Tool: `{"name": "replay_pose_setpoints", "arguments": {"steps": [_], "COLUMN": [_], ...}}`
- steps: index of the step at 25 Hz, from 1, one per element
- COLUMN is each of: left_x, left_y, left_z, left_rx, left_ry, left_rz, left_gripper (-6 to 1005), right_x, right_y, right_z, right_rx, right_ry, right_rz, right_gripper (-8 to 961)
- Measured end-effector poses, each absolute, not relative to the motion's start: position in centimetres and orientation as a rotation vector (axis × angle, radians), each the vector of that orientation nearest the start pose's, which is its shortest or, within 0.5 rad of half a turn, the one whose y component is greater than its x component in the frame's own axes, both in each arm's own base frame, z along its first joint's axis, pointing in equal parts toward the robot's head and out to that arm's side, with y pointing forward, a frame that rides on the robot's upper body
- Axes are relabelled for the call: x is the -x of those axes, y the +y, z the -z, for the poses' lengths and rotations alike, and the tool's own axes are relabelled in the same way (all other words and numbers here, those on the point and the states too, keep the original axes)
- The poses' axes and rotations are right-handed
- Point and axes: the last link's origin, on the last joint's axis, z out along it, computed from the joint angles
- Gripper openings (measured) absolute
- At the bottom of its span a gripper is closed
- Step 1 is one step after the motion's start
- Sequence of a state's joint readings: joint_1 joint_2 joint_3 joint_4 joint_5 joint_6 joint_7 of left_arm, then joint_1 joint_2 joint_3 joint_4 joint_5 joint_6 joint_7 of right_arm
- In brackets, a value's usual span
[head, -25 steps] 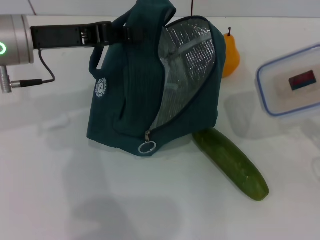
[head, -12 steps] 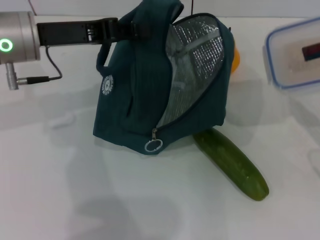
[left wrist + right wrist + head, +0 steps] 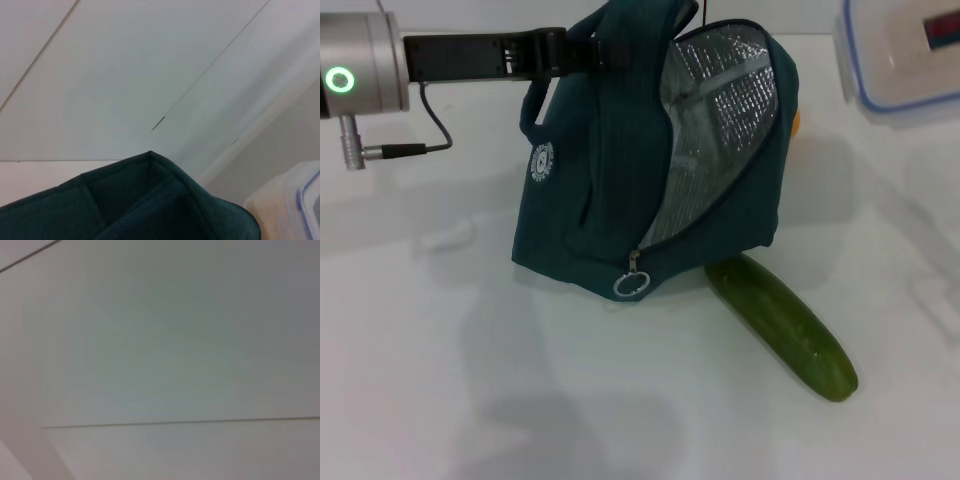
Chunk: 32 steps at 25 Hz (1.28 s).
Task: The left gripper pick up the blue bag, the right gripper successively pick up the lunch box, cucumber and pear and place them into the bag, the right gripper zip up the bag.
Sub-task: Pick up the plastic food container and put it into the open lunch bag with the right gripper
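The blue bag [image 3: 600, 170] stands on the white table with its mouth open to the right, showing silver lining. Its ring zipper pull [image 3: 628, 285] hangs at the front. My left gripper [image 3: 588, 52] reaches in from the left and is shut on the bag's top handle; the same teal fabric [image 3: 150, 205] fills the lower part of the left wrist view. The lunch box [image 3: 905, 55] hangs in the air at the upper right, its holder out of frame, and its corner [image 3: 295, 205] also shows in the left wrist view. The cucumber [image 3: 785, 325] lies by the bag's right corner. Only an orange sliver of the pear [image 3: 798, 122] shows behind the bag. The right gripper is out of view.
The white table [image 3: 470, 400] stretches in front of the bag. A small patch of light lies left of the bag. The left arm's silver wrist [image 3: 360, 78] and its cable sit at the upper left. The right wrist view shows only a pale wall.
The lunch box has risen and drifted left, toward the space above the bag's mouth. The bag, held by the left gripper, shifted slightly right and now hides most of the pear.
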State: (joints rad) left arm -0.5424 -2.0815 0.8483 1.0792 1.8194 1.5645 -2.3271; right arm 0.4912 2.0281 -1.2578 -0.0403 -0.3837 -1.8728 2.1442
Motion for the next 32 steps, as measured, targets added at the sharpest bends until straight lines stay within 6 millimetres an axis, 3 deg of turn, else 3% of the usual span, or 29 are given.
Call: {"name": "replay_pose_setpoints", "arguments": {"steps": [11,32], "left_x": [16.8,15.5], "left_y": [36.8,37.7], "left_z": [-5.1,-4.7], "left_rx": [2.599,2.633], "left_ry": [-1.294,-1.22], "left_rz": [0.91,0.922], "left_gripper": [43,43], "right_x": [-21.8,-19.1], "right_y": [34.3,37.6], "right_z": [-4.5,1.3], "right_rx": [1.595,1.88], "right_ry": [1.72,1.911], "right_rz": [-2.437,-1.878], "right_gripper": [105,122]}}
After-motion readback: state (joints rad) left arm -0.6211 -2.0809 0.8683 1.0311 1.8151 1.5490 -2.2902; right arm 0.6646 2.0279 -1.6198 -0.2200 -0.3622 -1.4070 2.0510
